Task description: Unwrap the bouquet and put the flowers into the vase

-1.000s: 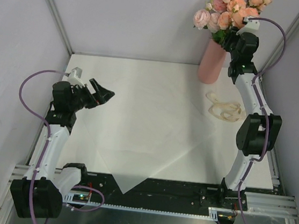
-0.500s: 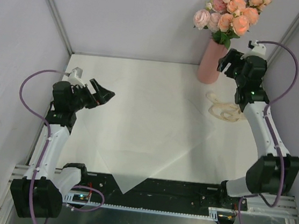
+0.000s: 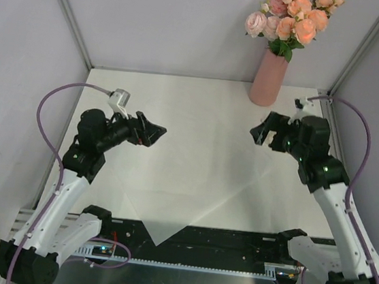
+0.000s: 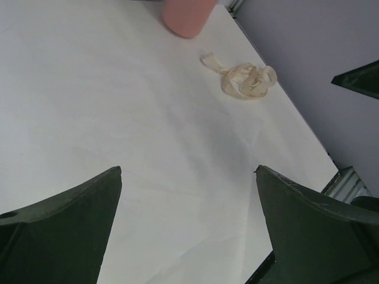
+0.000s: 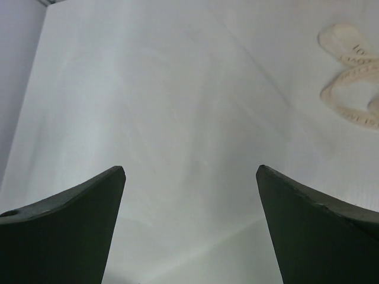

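The pink and peach flowers (image 3: 293,17) stand in the tall salmon-pink vase (image 3: 268,79) at the back right corner; its base (image 4: 186,15) shows at the top of the left wrist view. The bouquet's white paper (image 3: 191,183) lies spread flat on the table, one corner hanging over the near edge. My right gripper (image 3: 262,133) hovers open and empty in front of the vase, well apart from it (image 5: 189,168). On the left side my left gripper (image 3: 153,132) is open and empty above the paper (image 4: 188,170).
A cream ribbon (image 4: 246,81) lies in a loose heap on the table right of the vase, also seen from the right wrist (image 5: 355,89); in the top view my right arm covers it. Grey walls close in the back and both sides.
My right gripper has opened, left the flowers in the vase and dropped down and forward over the table. My left arm has swung a little to the right.
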